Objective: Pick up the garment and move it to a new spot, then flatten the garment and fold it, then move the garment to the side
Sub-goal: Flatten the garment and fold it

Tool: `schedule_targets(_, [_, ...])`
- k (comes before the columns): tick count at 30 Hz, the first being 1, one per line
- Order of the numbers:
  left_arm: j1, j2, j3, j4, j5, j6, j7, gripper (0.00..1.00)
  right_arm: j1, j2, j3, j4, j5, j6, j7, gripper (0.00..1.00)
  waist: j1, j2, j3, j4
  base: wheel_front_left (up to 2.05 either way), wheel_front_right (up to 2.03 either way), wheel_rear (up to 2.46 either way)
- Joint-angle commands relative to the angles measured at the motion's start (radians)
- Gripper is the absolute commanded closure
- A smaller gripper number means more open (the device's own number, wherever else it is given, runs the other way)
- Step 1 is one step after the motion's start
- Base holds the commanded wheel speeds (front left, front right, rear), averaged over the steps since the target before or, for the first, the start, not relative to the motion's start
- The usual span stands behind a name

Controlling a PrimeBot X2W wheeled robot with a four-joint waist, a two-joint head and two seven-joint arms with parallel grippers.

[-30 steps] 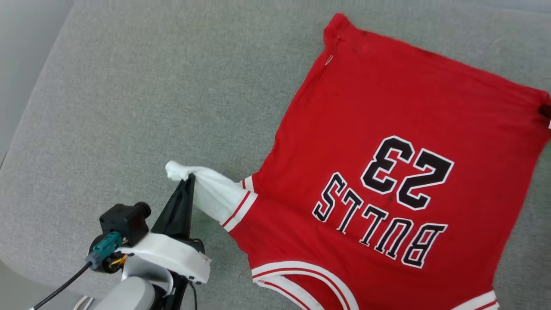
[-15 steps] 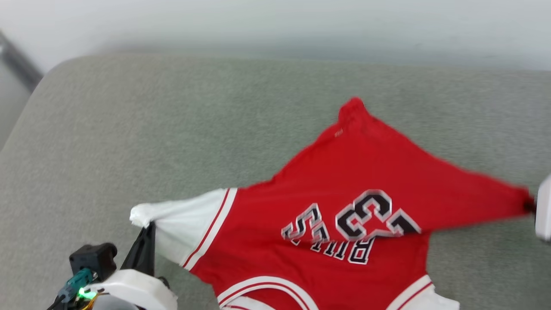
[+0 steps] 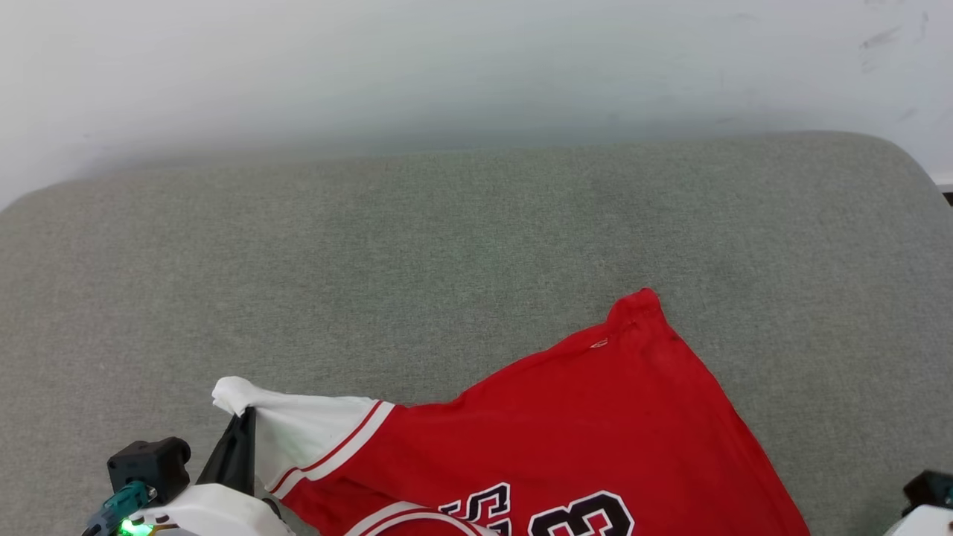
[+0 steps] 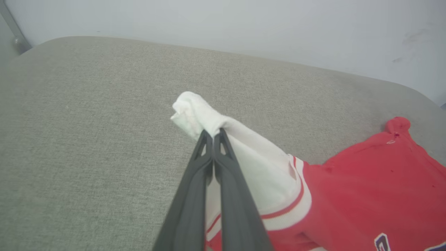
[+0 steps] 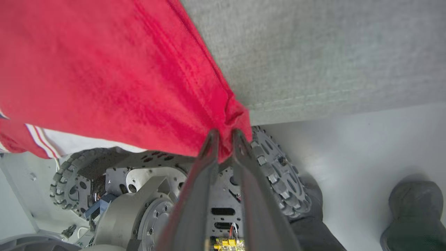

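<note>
The garment [image 3: 595, 417], a bright red jersey with white sleeves and black-and-white numerals, lies stretched across the near part of a grey cushion [image 3: 447, 253], running past the bottom of the head view. My left gripper [image 3: 244, 412] is shut on the bunched tip of the white sleeve [image 4: 195, 111], its fingers [image 4: 205, 164] pressed together. My right gripper [image 5: 223, 134] is opening around a gathered red corner of the garment [image 5: 104, 69], held past the cushion's near edge [image 5: 331, 108], with the cloth taut up to it. Part of my right arm [image 3: 927, 502] shows at the lower right.
A pale wall [image 3: 447, 67] stands behind the cushion, whose far half is bare grey fabric. Below the cushion's near edge are my base and its wheels [image 5: 275, 174] on a light floor. A person's dark shoe [image 5: 413, 209] stands on the floor beside the base.
The head camera has tilted up, so the wall has come into view. The garment has been drawn toward me, its hem corner pulled over the near edge by the right gripper. The left gripper still holds the sleeve.
</note>
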Motion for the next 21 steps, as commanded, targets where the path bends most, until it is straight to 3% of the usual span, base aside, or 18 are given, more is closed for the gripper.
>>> schedule_targets(1, [0.007,0.008,0.0,-0.003,0.0,0.001,0.003,1.0,-0.011,0.008,-0.012,-0.024,0.002,0.0,-0.046,0.0,0.0003,0.0,0.006,-0.004,0.0,0.0,0.0])
schedule_targets(6, [-0.021,0.013,-0.008,-0.015,0.01,-0.004,0.014,1.0,-0.088,-0.004,-0.014,-0.065,0.011,0.0,-0.3,0.0,0.0003,0.0,0.03,0.0,0.0,0.0,0.0])
schedule_targets(10, [-0.066,0.014,-0.019,-0.032,0.028,-0.013,0.026,1.0,-0.199,-0.006,0.002,-0.028,0.013,0.0,-0.501,0.0,0.0003,0.0,0.075,0.022,0.0,0.0,0.0])
schedule_targets(13, [-0.109,0.014,-0.023,-0.04,0.042,-0.021,0.03,1.0,-0.291,-0.029,0.04,0.017,0.027,0.0,-0.59,0.0,0.0003,0.0,0.122,0.039,0.0,0.0,0.0])
schedule_targets(16, [-0.155,0.008,-0.029,-0.047,0.058,-0.033,0.033,1.0,-0.391,-0.058,0.103,0.073,0.049,0.0,-0.597,0.0,0.0003,0.0,0.171,0.061,0.0,0.0,0.0])
schedule_targets(21, [-0.218,-0.009,-0.037,-0.042,0.076,-0.051,0.023,1.0,-0.546,-0.106,0.233,0.155,0.069,0.0,-0.479,0.0,0.0003,0.0,0.233,0.096,0.0,0.0,0.0])
